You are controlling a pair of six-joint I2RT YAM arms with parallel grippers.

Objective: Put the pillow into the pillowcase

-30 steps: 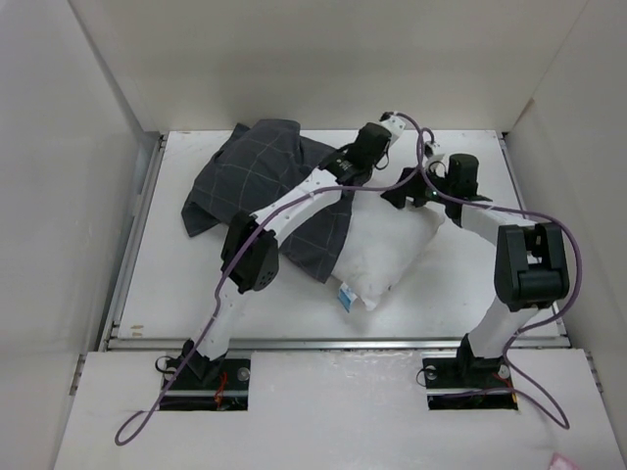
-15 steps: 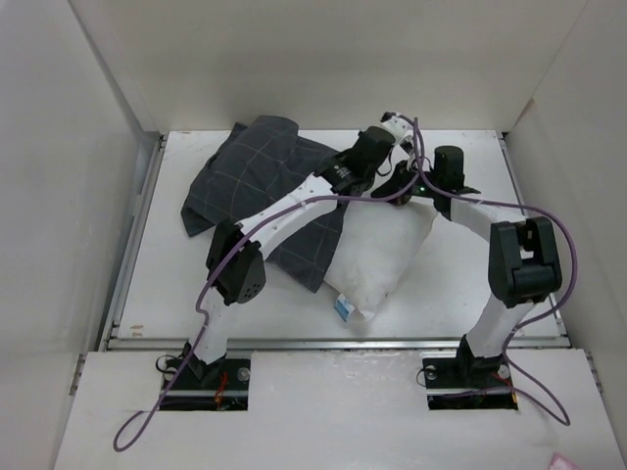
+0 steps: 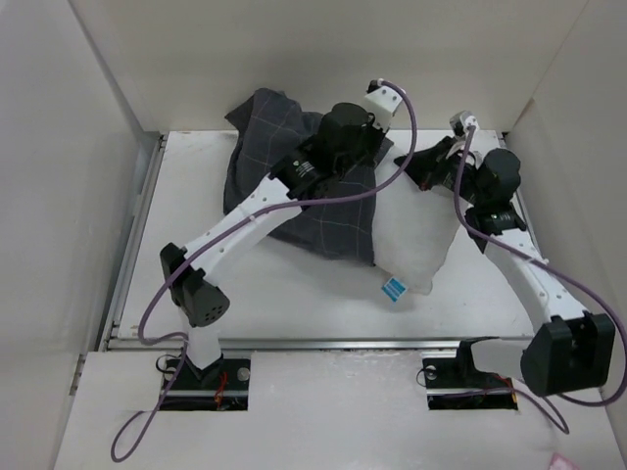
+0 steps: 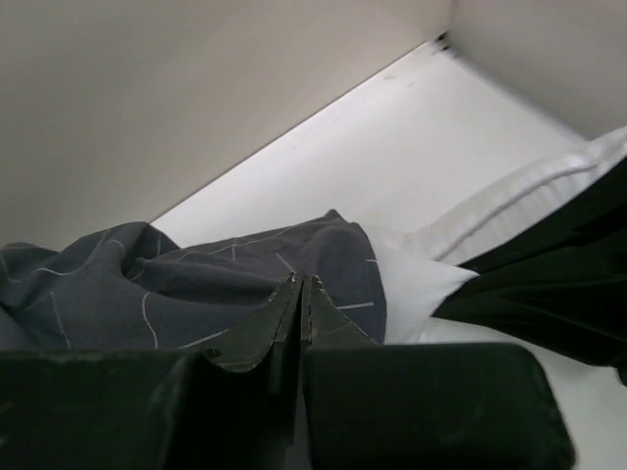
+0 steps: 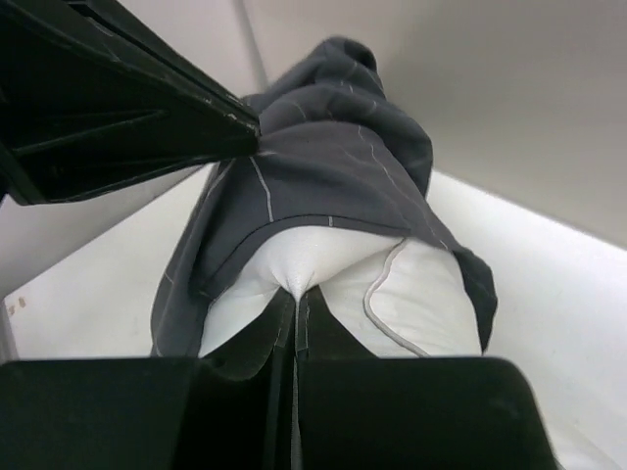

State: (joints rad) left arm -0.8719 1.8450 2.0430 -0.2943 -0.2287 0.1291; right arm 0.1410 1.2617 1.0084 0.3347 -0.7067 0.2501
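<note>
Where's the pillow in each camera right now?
Top external: pillow centre-right, sticking out below the pillowcase.
Left wrist: pillow right of centre, under the pillowcase hem.
Right wrist: pillow centre, pinched by the right claw.
Shared landmark: the checked pillowcase hem draped over it.

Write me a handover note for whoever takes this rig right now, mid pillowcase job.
Left gripper: jaws shut on the pillowcase's edge, holding it raised at the table's far side.
Right gripper: jaws shut on the pillow's far edge.
Done: pillowcase sits over the pillow's far part.
Left: the near end, with its blue tag, lies bare on the table; pull the case down over it.
</note>
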